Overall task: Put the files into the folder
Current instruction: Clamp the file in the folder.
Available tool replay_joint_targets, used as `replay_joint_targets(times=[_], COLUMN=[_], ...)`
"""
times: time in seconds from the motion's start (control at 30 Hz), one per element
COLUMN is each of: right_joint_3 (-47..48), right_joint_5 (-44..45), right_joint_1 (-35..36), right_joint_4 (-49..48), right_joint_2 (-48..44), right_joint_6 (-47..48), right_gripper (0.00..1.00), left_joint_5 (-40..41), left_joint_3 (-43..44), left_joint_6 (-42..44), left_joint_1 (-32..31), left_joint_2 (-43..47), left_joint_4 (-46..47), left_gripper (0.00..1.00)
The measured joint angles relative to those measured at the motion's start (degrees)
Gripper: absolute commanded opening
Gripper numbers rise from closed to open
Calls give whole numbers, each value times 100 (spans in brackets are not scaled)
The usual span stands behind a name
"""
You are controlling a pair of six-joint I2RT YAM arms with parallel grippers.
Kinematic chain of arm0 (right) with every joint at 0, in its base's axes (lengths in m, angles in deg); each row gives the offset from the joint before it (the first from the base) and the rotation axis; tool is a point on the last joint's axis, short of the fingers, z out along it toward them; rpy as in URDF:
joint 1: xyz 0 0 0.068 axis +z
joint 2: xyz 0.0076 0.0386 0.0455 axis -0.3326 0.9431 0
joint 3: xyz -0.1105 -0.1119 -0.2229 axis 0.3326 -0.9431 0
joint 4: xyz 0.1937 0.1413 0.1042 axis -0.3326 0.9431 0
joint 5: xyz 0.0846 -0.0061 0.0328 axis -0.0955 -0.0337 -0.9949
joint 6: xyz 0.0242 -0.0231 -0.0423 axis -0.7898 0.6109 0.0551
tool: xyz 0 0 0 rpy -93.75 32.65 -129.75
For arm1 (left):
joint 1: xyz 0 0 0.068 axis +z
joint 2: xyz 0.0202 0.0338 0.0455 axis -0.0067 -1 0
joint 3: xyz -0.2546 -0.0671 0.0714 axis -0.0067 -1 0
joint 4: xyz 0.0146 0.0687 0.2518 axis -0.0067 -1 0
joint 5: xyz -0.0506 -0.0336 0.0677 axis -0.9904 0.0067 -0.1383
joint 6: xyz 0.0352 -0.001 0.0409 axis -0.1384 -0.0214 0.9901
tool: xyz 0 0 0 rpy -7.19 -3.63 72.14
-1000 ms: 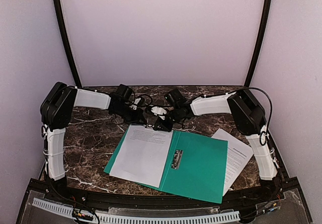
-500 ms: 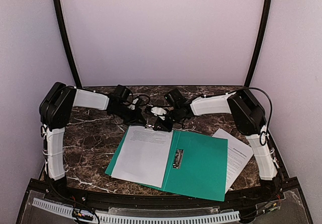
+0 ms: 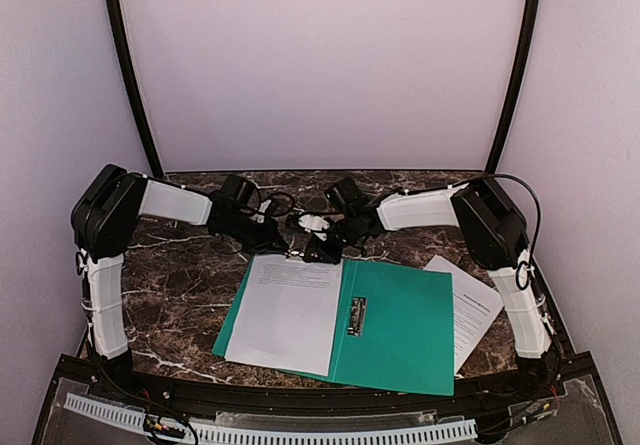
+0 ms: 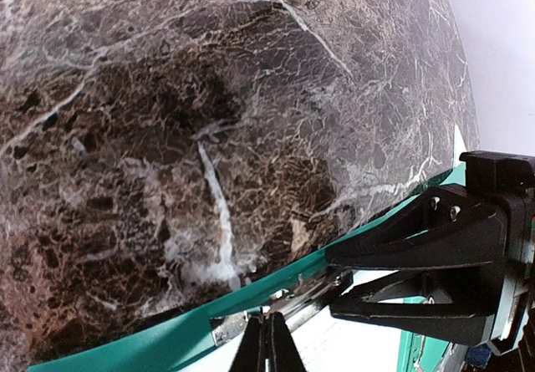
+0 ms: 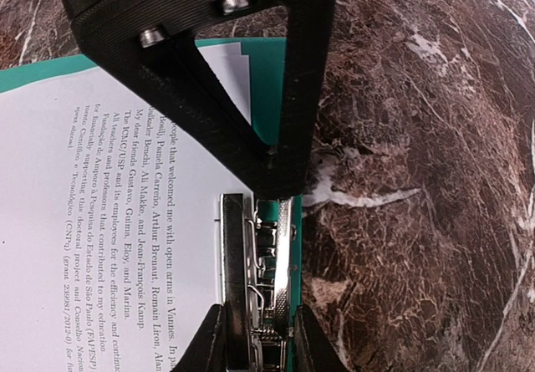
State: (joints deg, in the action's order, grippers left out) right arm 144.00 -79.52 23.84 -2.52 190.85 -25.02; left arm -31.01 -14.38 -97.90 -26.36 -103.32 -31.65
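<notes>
The teal folder (image 3: 400, 330) lies open on the marble table. One of the files, a white printed sheet (image 3: 290, 310), covers its left half. A second sheet (image 3: 472, 310) lies to the right, partly under the folder's edge. At the folder's far edge my right gripper (image 5: 259, 338) is shut on a metal clip (image 5: 263, 255) that sits over the top of the sheet (image 5: 100, 247). My left gripper (image 4: 267, 347) is shut, holding nothing, with its tips against that clip (image 4: 292, 301). In the top view the two grippers (image 3: 293, 252) (image 3: 320, 251) meet there.
A second metal clip (image 3: 355, 315) sits on the folder's spine. Dark marble table (image 3: 190, 265) shows to the left and behind the folder. Pale walls and black frame posts (image 3: 125, 65) close in the back and sides.
The left arm's elbow has swung a little to the left. The folder with its sheet has shifted slightly toward the near right. Both grippers stay at the clip.
</notes>
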Motion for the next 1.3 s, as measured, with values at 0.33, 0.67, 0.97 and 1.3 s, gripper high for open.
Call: replay_joint_targets(times=[0.33, 0.67, 0.97, 1.3], right_joint_3=[0, 2, 13, 55], right_joint_5=[-87, -85, -81, -61], right_joint_1=[26, 26, 26, 31], right_joint_4=[31, 33, 52, 111], right_joint_2=[4, 7, 7, 15], right_joint_6=[-2, -4, -4, -17], right_gripper=[4, 4, 4, 4], left_joint_5=[-2, -48, -79, -219], left_joint_3=[-557, -828, -442, -243], left_joint_6=[0, 7, -9, -203], left_joint_1=[2, 24, 24, 11], left_joint_2=[175, 184, 186, 227], left_joint_4=[562, 1032, 564, 256], left_gripper=[1, 1, 1, 1])
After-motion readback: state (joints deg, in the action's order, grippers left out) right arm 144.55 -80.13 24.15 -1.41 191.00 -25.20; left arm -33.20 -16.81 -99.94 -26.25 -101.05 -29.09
